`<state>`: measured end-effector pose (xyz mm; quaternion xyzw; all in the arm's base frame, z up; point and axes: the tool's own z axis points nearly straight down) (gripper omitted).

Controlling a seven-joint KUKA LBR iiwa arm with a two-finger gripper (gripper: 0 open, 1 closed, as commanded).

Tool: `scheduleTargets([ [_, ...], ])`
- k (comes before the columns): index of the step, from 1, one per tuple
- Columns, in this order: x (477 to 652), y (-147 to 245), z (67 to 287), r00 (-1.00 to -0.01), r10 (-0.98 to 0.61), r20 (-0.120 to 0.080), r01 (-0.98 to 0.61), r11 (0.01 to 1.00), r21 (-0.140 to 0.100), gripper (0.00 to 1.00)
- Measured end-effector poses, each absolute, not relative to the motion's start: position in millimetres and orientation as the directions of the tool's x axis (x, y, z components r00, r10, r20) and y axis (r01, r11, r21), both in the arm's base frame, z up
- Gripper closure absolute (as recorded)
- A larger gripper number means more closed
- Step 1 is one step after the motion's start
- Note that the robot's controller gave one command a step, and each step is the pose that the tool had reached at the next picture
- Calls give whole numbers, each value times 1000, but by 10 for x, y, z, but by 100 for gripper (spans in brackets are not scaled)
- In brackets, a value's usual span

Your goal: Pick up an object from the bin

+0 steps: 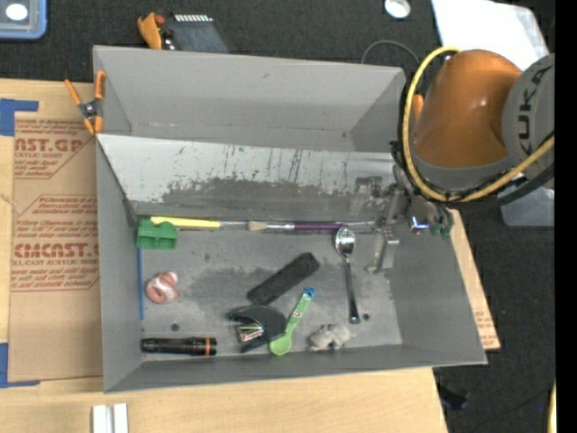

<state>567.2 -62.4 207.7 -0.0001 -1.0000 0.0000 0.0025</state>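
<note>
Claw (383,246) sits at 3 o'clock in the bin (270,97), can't tell if it's open; metal spoon (349,282) is right at its 9.

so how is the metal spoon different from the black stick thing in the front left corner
The metal spoon is shiny silver; the black cylinder is matte with an orange band. The spoon runs back to front, bowl rearward; the cylinder lies crosswise. The spoon lies beside the gripper; the cylinder is far from it. Both are slim and lie flat on the bin floor.
</note>
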Motion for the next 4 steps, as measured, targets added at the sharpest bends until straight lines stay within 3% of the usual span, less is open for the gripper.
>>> scheduleTargets([
  [1, 5688, -622, 2117, -1000, -1, -2, -1, 1000, -1, 0],
  [2, 5713, -566, 1992, -1000, -19, -13, -19, 1000, -4, 0],
  [3, 5627, -667, 2135, -993, -116, 0, -116, 993, -1, 0],
  [4, 5681, -668, 2306, -992, -125, -21, -125, 992, -9, 0],
])
